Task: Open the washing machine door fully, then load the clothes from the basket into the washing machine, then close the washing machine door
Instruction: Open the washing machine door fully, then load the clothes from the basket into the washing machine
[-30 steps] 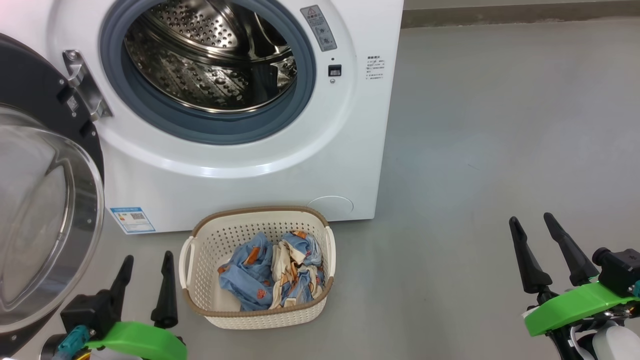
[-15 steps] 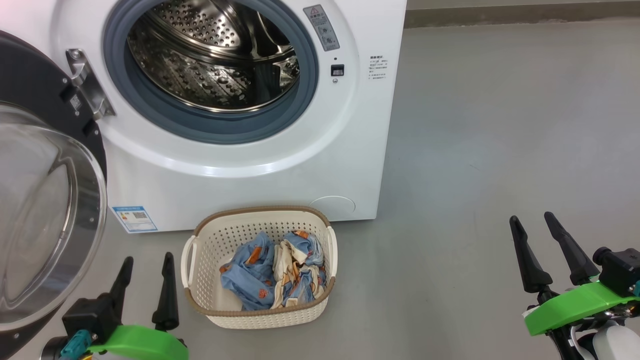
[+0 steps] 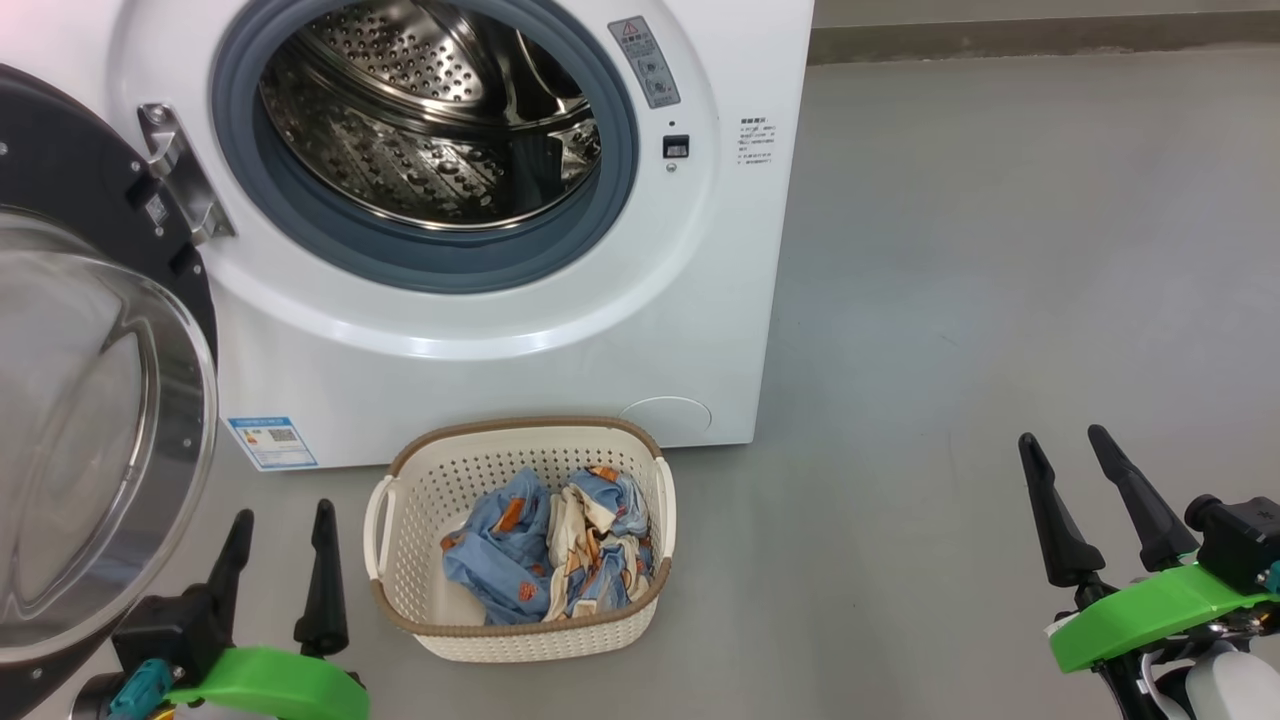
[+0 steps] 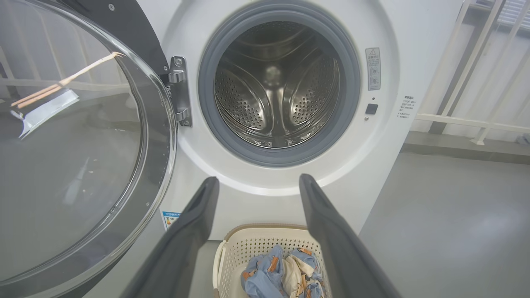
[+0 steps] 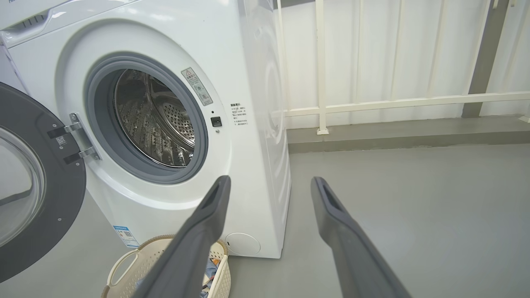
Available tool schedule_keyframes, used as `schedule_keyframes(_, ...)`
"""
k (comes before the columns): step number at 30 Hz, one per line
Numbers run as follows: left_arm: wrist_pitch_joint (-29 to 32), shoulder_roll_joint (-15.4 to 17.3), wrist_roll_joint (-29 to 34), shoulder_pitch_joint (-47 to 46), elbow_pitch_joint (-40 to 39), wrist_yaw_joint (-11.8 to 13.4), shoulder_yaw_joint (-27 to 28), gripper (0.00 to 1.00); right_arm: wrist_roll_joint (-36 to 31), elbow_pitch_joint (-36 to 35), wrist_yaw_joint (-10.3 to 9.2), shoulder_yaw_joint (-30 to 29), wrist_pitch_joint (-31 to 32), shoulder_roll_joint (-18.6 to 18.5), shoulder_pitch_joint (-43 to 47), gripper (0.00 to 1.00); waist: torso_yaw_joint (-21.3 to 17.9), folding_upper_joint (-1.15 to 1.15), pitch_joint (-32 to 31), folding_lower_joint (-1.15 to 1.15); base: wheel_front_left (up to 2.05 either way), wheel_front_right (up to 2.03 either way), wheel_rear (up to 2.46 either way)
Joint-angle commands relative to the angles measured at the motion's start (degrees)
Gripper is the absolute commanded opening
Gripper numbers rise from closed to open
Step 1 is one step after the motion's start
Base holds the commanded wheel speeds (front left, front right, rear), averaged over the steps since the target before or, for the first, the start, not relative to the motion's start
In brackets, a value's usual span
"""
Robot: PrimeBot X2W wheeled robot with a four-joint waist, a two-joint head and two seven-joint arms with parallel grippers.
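The washing machine door [image 3: 100, 420] was swung wide open on its hinge at the left of the washing machine [image 3: 480, 370], with the glass bowl facing back toward the robot. You could look straight into the steel drum [image 3: 420, 130] behind the grey gasket [image 3: 420, 265]. The basket [image 3: 520, 425] sat on the floor [image 3: 950, 300] right in front of the machine, just below the opening. The clothes [image 3: 545, 560] were bunched up inside it, blue and cream stuff with little orange prints, heaped more toward its right half.

Both arms were down low. The left gripper [image 3: 283, 512] hung just left of the basket, between it and the lower edge of the open door. Its fingers pointed forward at the machine and were spread well apart, touching neither the basket nor the door. In the left wrist view those two fingers framed the basket, aimed at the white front panel under the drum opening.

The right gripper [image 3: 1062, 438] was way off to the right over bare floor, well apart from the basket and the machine. Its fingers were spread too and leaned a bit to the left. Its wrist view looked across at the machine's right front corner.
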Motion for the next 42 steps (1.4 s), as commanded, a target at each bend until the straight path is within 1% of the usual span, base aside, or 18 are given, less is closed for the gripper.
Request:
schedule_keyframes(1, -0.4, 0.7, 1.0, -0.8, -1.5, -0.4, 2.4, 1.00, 0.1, -1.2, 0.08, 1.4, -0.5, -0.8, -0.1, 1.00, 0.0, 0.00, -0.1, 0.00, 0.00, 0.00, 0.00)
schedule_keyframes(29, -0.4, -0.6, 2.4, -0.9, -1.3, -1.3, 4.1, 1.00, 0.4, -1.2, 0.08, 1.6, -0.5, -1.0, -0.1, 1.00, 0.3, 0.00, 0.0, 0.00, 0.01, -0.01, 0.00)
schedule_keyframes(34, -0.4, -0.9, 2.3, -1.0, -1.2, -1.6, 4.4, 1.00, 0.4, -1.3, 0.08, 1.4, -0.5, -1.0, 0.0, 1.00, 0.4, 0.00, 0.2, 0.00, 0.65, -0.65, 0.00)
schedule_keyframes(42, -0.4, -1.0, 2.5, -1.0, -1.1, -1.7, 5.0, 1.00, 0.5, -1.4, 0.08, 1.4, -0.5, -0.8, 0.1, 1.00, 0.5, 0.00, 0.3, 0.00, 1.25, -1.25, 0.00)
